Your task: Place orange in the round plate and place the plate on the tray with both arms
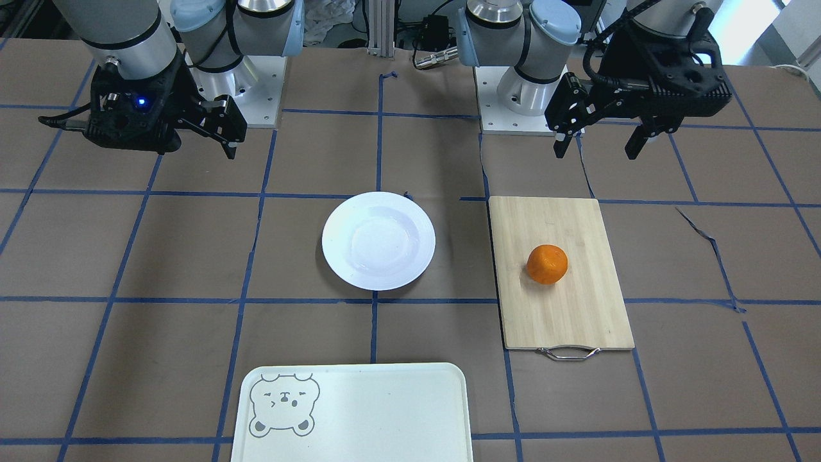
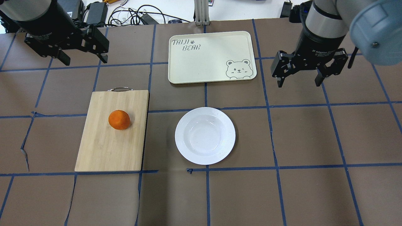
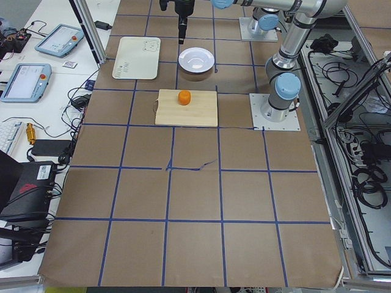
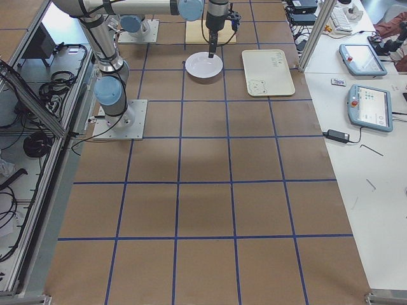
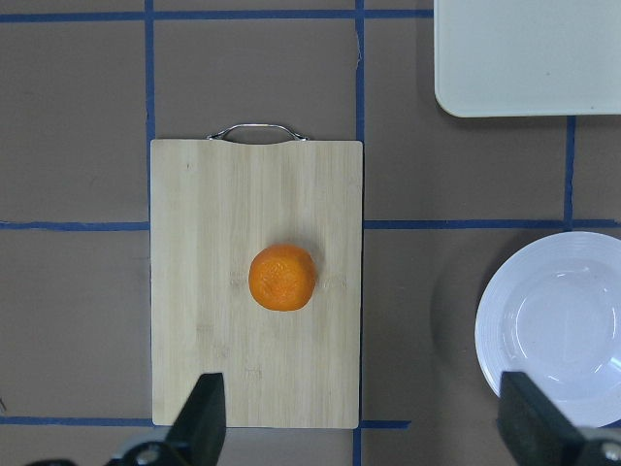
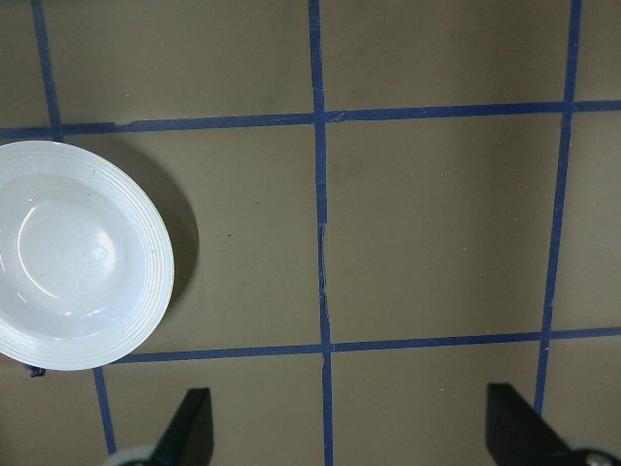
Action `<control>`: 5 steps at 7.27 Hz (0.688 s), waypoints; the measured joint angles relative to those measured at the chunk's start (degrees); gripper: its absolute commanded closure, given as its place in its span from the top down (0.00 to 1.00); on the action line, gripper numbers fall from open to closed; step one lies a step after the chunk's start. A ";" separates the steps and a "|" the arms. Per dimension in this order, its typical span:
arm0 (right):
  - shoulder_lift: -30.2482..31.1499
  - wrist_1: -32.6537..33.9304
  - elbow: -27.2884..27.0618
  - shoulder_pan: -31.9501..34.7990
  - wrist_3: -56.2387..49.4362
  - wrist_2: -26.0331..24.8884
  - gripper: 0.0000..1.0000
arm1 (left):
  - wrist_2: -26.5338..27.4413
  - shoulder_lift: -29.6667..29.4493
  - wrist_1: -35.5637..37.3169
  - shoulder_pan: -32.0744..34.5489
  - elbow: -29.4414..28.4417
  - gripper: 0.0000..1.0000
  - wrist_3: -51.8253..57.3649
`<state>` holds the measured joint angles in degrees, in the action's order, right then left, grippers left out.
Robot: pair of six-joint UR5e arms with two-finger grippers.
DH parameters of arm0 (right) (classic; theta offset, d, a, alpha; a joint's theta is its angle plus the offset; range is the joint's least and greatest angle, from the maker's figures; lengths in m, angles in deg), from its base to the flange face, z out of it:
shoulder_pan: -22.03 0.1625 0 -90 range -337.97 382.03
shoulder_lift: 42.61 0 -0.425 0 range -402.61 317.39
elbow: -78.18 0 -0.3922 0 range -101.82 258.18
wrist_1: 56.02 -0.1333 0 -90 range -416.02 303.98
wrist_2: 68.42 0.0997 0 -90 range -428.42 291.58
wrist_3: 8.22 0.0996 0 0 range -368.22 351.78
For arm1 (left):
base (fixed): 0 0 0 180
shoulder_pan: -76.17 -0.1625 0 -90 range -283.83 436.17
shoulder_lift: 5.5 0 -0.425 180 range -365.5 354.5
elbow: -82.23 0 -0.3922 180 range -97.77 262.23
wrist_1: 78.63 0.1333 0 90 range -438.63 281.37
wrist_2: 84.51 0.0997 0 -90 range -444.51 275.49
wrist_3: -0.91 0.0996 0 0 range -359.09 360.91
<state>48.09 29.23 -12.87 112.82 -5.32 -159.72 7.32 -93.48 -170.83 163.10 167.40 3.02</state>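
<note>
A small orange rests on a bamboo cutting board. The white round plate sits empty mid-table, to the board's right in the overhead view. Beyond the plate lies the cream tray with its bear drawing, nothing on it. My left gripper hangs open and empty above the table, off the board's handle end. My right gripper is open and empty too, high to the right of the tray. The left wrist view looks down on the orange, and the right wrist view shows the plate.
Brown paper with a blue tape grid covers the table. The board's metal handle points toward the far edge. Cables and a power brick lie beyond that edge. Both arm bases stand at the robot's side.
</note>
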 measured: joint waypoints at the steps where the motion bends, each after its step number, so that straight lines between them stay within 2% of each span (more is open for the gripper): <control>1: 0.00 0.00 0.03 0.00 0.00 -0.03 1.00 | 0.01 0.00 0.00 0.00 0.00 1.00 0.00; 5: 0.00 0.00 0.10 0.00 0.00 -0.28 1.00 | 0.38 -1.06 -0.39 -0.77 0.87 1.00 0.17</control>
<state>48.09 29.23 -12.77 112.82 -5.33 -160.00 7.70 -94.53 -171.21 162.32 168.27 3.19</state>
